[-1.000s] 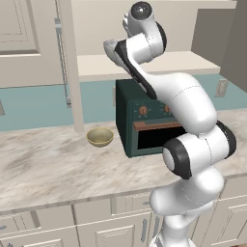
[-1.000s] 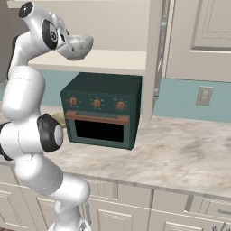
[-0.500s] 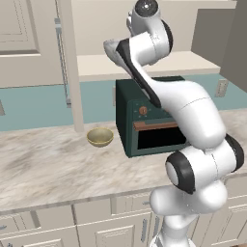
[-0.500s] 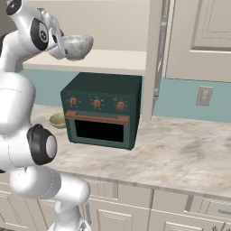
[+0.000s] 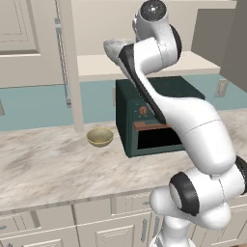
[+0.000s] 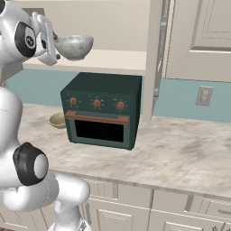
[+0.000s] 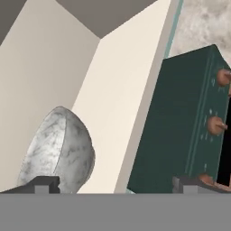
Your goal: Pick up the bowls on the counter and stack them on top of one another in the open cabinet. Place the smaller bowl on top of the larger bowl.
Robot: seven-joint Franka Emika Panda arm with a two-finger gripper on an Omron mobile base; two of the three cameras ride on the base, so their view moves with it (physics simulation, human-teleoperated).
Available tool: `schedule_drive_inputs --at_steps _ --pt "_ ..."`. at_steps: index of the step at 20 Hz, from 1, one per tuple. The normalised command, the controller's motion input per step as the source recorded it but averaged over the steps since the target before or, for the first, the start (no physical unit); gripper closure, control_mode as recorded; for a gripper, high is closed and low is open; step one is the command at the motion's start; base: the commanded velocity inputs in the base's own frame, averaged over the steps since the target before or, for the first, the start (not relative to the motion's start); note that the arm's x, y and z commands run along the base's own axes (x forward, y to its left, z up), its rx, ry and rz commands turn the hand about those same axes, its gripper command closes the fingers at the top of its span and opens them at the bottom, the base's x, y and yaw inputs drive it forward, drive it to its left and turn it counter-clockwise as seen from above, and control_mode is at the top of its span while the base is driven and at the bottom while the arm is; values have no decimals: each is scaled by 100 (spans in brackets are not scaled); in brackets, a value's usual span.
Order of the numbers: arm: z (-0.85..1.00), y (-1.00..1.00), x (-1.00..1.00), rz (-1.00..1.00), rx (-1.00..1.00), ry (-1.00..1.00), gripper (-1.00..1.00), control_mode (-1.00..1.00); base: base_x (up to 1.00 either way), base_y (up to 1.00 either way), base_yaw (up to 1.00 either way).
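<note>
Shelf: cream open cabinet [image 6: 113, 61], pale and flat.
Marbled grey-white bowl [image 6: 74, 47]: half-hidden by my arm.
My gripper [image 7: 113, 182]: spread wide, holding nothing.
Small tan bowl [image 5: 100, 137]: on beige stone counter [image 5: 43, 164], beside dark green oven [image 6: 103, 109].

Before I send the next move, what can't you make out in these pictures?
- Larger bowl: whether its foot touches the open cabinet shelf; right base view's angle leaves that unclear.
- Pincer: open, but the hand view shows only its fingertips, so touch with the bowl is uncertain.
- Smaller bowl: in the right base view the toaster oven hides part of it.
</note>
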Motion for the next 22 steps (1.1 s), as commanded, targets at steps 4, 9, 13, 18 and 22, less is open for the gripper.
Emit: schedule_drive_inputs --at_steps 4,9,13,18,22 --pt "-13 -7 -52 -4 7 0 -100 -100 0 0 0" --pt "-13 -4 -47 0 8 2 -100 -100 0 0 0" --pt "-17 0 -44 2 5 3 -100 -100 0 0 0" --pt "-26 1 -43 3 0 1 -100 -100 0 0 0" --pt "-25 0 -41 5 0 2 -100 -100 0 0 0"
